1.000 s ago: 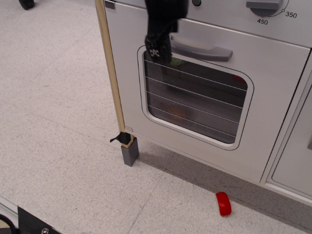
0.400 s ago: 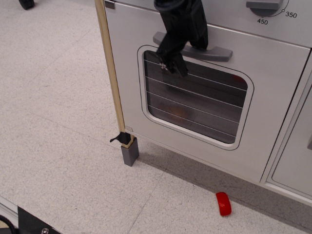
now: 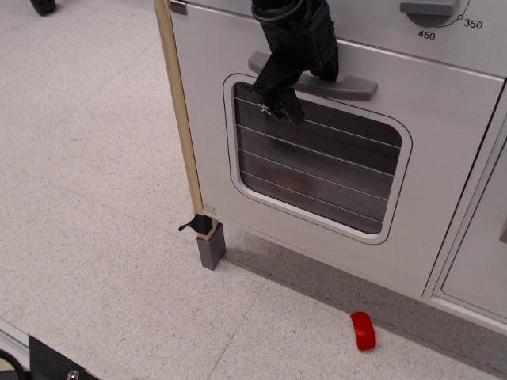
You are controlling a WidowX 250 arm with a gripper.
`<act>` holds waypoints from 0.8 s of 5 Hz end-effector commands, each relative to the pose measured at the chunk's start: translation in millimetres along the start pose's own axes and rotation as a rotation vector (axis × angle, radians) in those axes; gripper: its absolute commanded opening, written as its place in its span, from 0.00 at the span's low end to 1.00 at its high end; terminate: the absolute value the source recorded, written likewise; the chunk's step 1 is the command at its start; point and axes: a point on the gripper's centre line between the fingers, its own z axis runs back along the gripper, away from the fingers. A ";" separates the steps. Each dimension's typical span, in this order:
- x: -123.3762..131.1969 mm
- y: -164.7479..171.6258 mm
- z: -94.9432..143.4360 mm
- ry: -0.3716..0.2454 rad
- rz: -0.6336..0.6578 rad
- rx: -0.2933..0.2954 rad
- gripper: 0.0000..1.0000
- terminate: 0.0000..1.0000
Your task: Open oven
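The silver-grey oven door (image 3: 444, 190) stands closed, with its wire-lined window (image 3: 333, 170) and grey bar handle (image 3: 352, 85). The temperature dial (image 3: 432, 9) sits above at the top right. My black gripper (image 3: 280, 105) comes down from the top edge and hangs in front of the door. Its body covers the middle-left of the handle, and its fingertips (image 3: 290, 112) point down over the window's upper left corner. The frame does not show whether the jaws are open, or whether they touch the handle.
A wooden post (image 3: 181, 119) with a grey foot (image 3: 211, 245) runs along the oven's left edge. A small red object (image 3: 364, 330) lies on the speckled floor (image 3: 95, 237) below the door. A plain grey cabinet door (image 3: 483, 261) adjoins on the right.
My gripper moved right from the handle's left end to its middle-left and dropped slightly over the window. In the last half second it barely moved. The door has not moved.
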 end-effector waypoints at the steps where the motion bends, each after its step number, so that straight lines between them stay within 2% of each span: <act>1: -8.7 -27.8 8.4 0.047 0.017 -0.021 1.00 0.00; 2: -17.5 -48.8 13.4 0.056 -0.009 -0.042 1.00 0.00; 3: -23.7 -68.6 30.8 0.049 -0.030 -0.074 1.00 0.00; 4: -18.5 -70.6 49.4 0.045 -0.015 -0.083 1.00 0.00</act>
